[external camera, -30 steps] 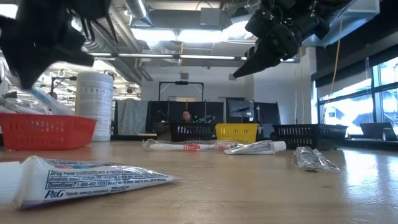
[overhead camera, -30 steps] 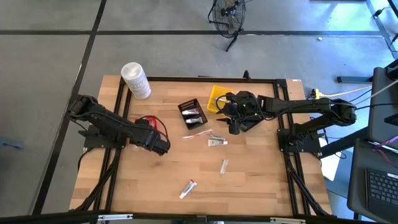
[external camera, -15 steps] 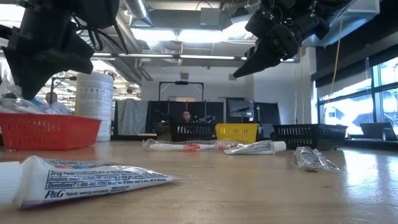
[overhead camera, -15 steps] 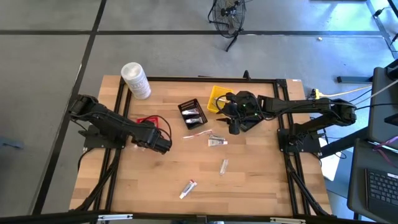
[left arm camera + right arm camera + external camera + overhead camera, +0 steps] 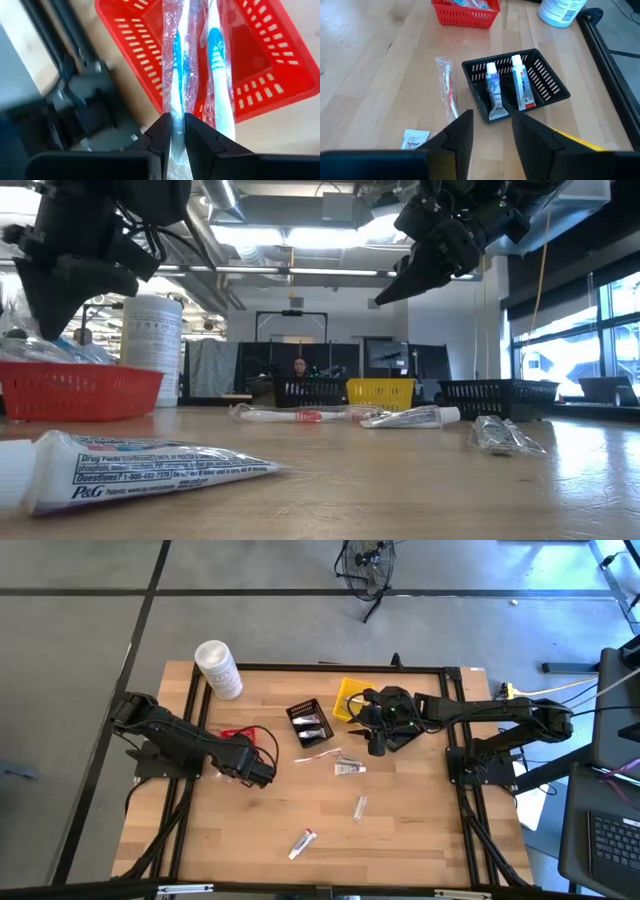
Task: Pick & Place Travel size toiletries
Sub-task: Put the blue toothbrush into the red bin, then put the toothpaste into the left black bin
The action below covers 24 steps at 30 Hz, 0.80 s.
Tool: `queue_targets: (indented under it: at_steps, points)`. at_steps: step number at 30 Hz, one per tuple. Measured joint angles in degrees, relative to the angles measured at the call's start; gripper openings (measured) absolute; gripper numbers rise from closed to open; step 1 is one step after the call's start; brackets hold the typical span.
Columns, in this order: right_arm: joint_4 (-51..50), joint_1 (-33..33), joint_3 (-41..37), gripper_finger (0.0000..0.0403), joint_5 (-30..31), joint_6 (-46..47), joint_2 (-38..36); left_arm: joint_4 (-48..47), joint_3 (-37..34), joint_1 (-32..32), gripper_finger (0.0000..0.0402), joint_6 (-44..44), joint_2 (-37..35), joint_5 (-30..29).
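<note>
Over the last second the left tool (image 5: pixel 178 131) had shifted slightly over the red basket (image 5: pixel 260 60), fingers clamped on a wrapped toothbrush (image 5: pixel 176 85) hanging into it. Release looked near. The right tool (image 5: pixel 491 131) waited, fingers apart, above the desk (image 5: pixel 420 830).

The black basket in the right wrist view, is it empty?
No. The black basket holds two small white tubes lying side by side, one with a red mark at its lower end.
</note>
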Motion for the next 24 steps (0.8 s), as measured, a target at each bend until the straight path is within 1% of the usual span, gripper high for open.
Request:
queue_targets:
  at_steps: [3,6,8,11,14,16,18,21,24]
  points:
    - [0.0,0.0,0.0,0.0144,0.0,0.0,0.0,0.1,0.0,0.0,0.0048,7.4,0.0,-3.2]
    - [0.0,0.0,0.0,0.0148,0.0,-0.4,0.0,0.1,0.0,0.0,0.0047,10.9,0.0,-3.9]
    - [0.0,0.0,0.0,0.0149,0.0,-1.4,0.0,0.1,0.0,0.0,0.0047,12.5,0.0,-3.3]
    - [0.0,0.0,0.0,0.0149,0.0,-1.8,0.0,0.1,0.0,0.5,0.0050,15.9,0.0,0.5]
    - [0.0,0.0,0.0,0.0144,0.0,-1.7,0.0,0.1,0.0,1.0,0.0066,16.2,0.0,4.0]
    - [0.0,0.0,0.0,0.0139,0.0,-1.7,0.0,0.1,0.0,1.3,0.0082,16.6,0.0,4.5]
    - [0.0,0.0,0.0,0.0135,0.0,-1.7,0.0,0.1,0.0,1.6,0.0099,16.5,0.0,3.6]
    - [0.0,0.0,0.0,0.0129,0.0,-1.8,0.0,0.1,0.0,2.5,0.0122,14.5,0.0,0.1]
    - [0.0,0.0,0.0,0.0125,0.0,-1.8,0.0,-0.1,0.8,3.6,0.0133,14.2,0.0,-1.1]
